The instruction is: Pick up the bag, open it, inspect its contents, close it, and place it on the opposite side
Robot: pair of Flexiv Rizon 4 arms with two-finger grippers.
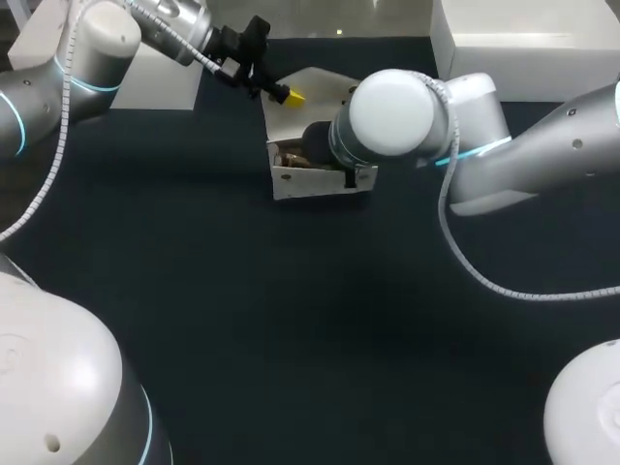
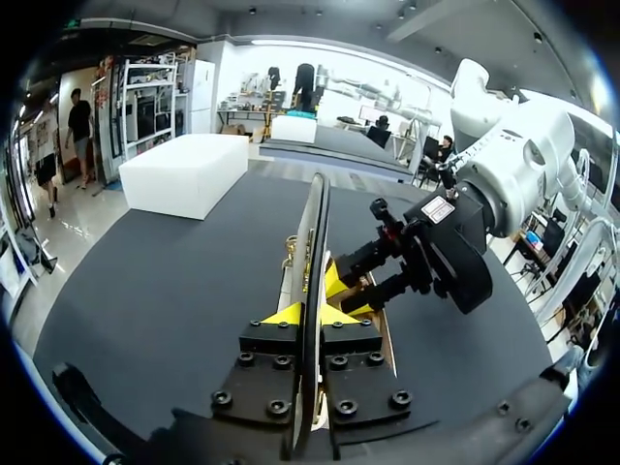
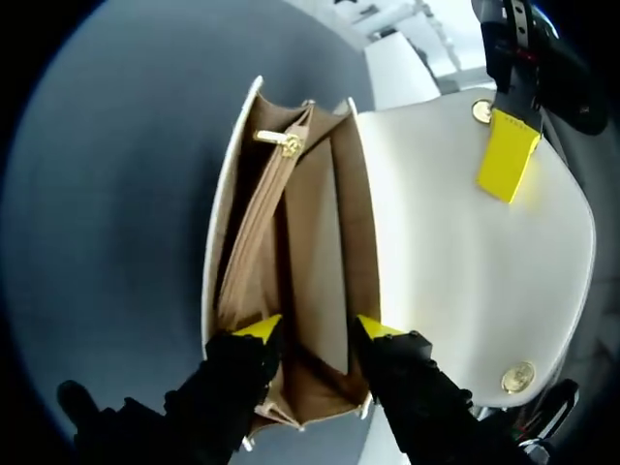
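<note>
The white bag stands at the table's back middle, its flap lifted. My left gripper is shut on the flap's edge; in the left wrist view the flap runs edge-on between its fingers. My right arm hangs over the bag and hides its own gripper in the head view. In the right wrist view my right gripper is open, its yellow tips apart inside the tan-lined mouth of the bag, with a gold zipper pull at the mouth's far end. The white flap lies alongside, with the left gripper's yellow fingertip on it.
A white box stands at the back right and another white block at the back left, close behind my left arm. The dark tabletop stretches in front of the bag.
</note>
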